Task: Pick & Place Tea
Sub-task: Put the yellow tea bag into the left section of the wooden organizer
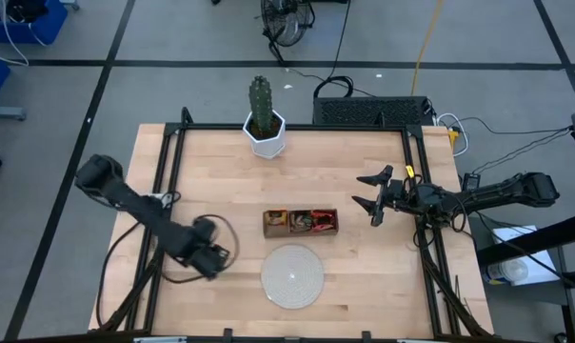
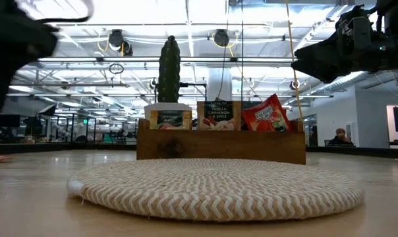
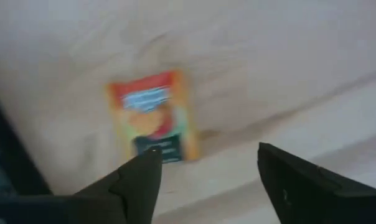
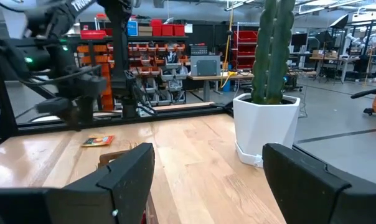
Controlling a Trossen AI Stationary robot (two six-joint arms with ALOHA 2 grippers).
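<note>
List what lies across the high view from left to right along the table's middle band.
Left tool → woven disc → wooden tray with tea sachets → right tool.

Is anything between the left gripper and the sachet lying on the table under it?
Nothing visible. The left gripper is open above the tea sachet, which lies flat on bare wood, with only air between the fingers and the wrapper.

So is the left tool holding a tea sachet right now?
No. The left tool is open, and the orange tea sachet lies flat on the table beyond it.
</note>
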